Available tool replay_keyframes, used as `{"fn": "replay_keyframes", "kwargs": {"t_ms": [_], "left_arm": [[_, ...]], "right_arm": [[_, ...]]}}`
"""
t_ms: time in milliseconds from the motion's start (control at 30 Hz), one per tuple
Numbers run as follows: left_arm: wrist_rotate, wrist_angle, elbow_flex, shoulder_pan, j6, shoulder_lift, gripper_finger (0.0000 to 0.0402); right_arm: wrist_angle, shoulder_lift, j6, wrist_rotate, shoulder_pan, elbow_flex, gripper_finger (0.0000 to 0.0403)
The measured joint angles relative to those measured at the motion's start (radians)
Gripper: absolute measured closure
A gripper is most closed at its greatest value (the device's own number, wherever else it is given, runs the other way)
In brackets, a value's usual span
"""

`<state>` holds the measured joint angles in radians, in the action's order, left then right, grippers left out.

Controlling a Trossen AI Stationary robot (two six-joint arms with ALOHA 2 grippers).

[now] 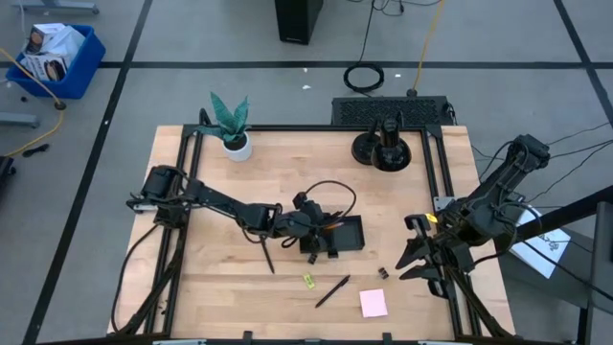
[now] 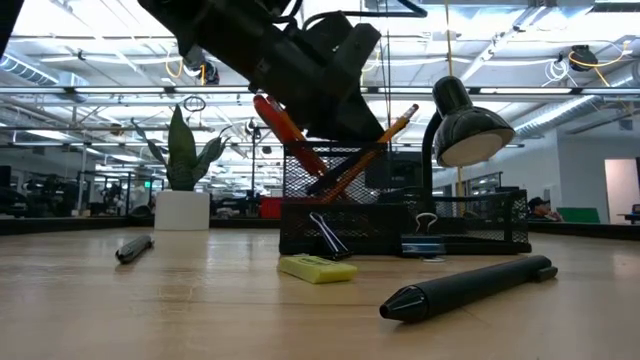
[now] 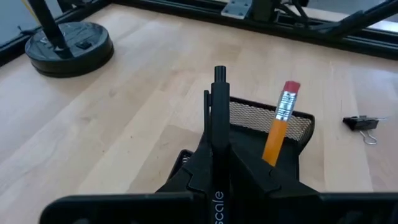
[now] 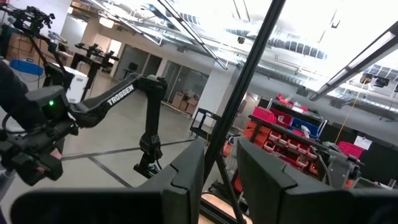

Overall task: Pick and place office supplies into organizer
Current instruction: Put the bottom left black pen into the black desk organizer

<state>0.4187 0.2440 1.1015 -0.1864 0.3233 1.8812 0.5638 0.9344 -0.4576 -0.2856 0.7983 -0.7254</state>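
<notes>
Nearest pen (image 2: pixel 468 286): laid on the counter (image 1: pixel 201 287), near edge.
Left end effector (image 3: pixel 214 134): clamped on a black pen (image 3: pixel 218 106), above the organizer (image 1: pixel 337 234).
Right end effector (image 1: pixel 414 257): parted, empty, at the right edge.

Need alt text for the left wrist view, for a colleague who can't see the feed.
The left end effector grips a slim black pen upright above the black mesh organizer, which holds an orange pencil eraser-up. A black binder clip lies beyond on the wooden table.
</notes>
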Motion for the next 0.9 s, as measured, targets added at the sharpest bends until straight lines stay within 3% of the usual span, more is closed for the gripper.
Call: {"fn": "replay_keyframes", "kwargs": {"t_ms": [900], "left_arm": [[-0.044, -0.008, 0.0, -0.01, -0.018, -0.012, 0.0355]], "right_arm": [[-0.008, 0.0, 0.0, 0.0, 0.0, 0.0, 0.0314]]}}
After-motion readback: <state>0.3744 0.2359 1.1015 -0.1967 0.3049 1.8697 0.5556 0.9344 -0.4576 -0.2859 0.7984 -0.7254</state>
